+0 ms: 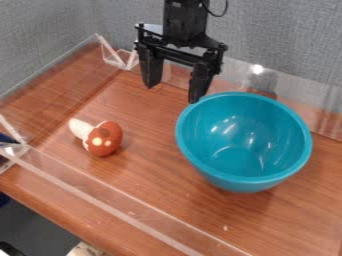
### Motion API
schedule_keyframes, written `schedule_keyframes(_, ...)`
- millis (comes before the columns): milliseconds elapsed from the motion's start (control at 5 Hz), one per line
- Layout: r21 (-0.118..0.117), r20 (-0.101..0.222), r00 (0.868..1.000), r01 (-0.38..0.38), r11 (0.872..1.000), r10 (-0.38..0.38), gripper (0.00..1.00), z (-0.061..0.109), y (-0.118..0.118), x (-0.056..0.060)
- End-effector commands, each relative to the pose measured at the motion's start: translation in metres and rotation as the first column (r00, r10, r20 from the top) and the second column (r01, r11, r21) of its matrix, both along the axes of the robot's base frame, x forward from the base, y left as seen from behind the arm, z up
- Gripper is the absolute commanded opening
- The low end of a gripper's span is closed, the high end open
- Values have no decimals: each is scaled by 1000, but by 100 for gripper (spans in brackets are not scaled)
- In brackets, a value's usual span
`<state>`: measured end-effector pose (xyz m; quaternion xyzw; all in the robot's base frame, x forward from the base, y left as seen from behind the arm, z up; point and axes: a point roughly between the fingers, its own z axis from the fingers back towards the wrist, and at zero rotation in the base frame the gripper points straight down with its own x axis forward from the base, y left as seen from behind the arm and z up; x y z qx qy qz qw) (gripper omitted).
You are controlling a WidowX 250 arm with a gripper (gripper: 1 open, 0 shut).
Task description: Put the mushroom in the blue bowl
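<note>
Your gripper [178,88] hangs over the far part of the wooden table [147,150], pointing straight down, and its two black fingers [154,72] stand wide apart with nothing between them — the jaws are open and empty. They hover above the wood and touch nothing.

The mushroom [100,135] lies well away from the jaws, nearer the camera than they are and off to the left in the picture. It rests on its side on the tabletop, the reddish-brown cap towards the camera and the pale stem pointing back and to the left. It is not in the bowl.

The blue bowl [245,141] stands upright on the table just in front of the jaws and to their right as you see it — its far rim sits close below the right-hand finger, though the two look apart. The inside of the bowl is glossy and holds nothing you can see.

Mushroom and bowl are well apart, with bare wood between them. A clear low wall [80,180] runs round the table's edge, passing behind the jaws and along the near side. Behind the jaws, beyond that wall, is a grey textured backdrop [80,25].
</note>
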<state>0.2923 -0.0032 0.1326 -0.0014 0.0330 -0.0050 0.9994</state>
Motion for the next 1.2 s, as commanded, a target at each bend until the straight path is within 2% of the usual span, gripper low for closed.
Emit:
schedule_keyframes(0,-1,-4,999,-37,999,37,100,-3,11,-8)
schedule_keyframes(200,-2,-66,991,-115,993,115,100,-34,40,-29)
schedule_keyframes(400,-6,-73,976,-207,978,206,100,-61,90,-50)
schedule_keyframes(600,-14,-64,970,-238,971,236,100,-76,114,-55)
schedule_keyframes(1000,-24,-48,970,-241,970,239,100,-85,109,-49)
